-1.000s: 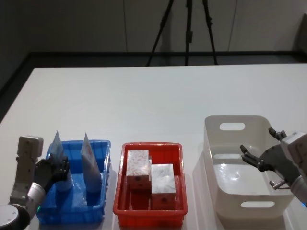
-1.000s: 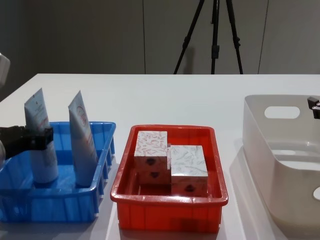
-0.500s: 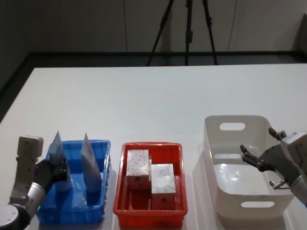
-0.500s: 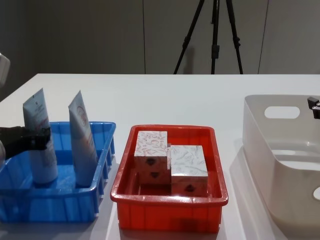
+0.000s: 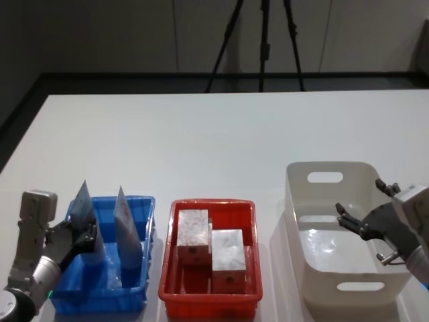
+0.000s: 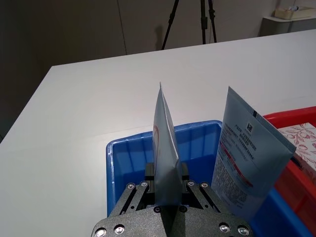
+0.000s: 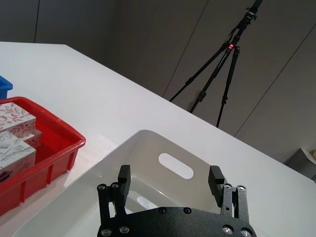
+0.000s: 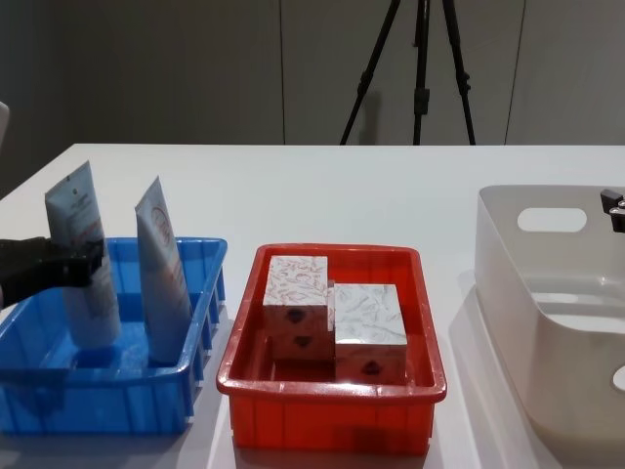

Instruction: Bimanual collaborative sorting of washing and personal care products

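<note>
I'm holding the left gripper (image 6: 167,178) clenched on the outer tube (image 6: 165,143). The pads are pressing on its flat faces around mid-body, with the crimped end up. Gripping across the flats is keeping the tube from rolling or twisting in the jaws. The tube is sitting inside the blue tray (image 5: 143,201) on the side away from the red tray (image 5: 208,202) and leaning slightly. I can't tell whether its cap end is touching the tray floor.

The second tube (image 5: 126,225) is standing cap-down just beside it, on the red tray's side, with no contact between the two. I'm reading that gap as enough for the fingers to work without knocking it over.

At least three white boxes (image 5: 209,243) are sitting together in the red tray, touching each other. So the layout is looking like one product type per tray — tubes in blue, boxes in red.

The right gripper (image 7: 170,173) is hanging over the beige tub (image 5: 328,168) with its fingers spread, grasping nothing, well apart from both trays. My guess is it's parked out of the left arm's way.

I'm judging the step as either seating or lifting this tube, and from here I can't say which.
</note>
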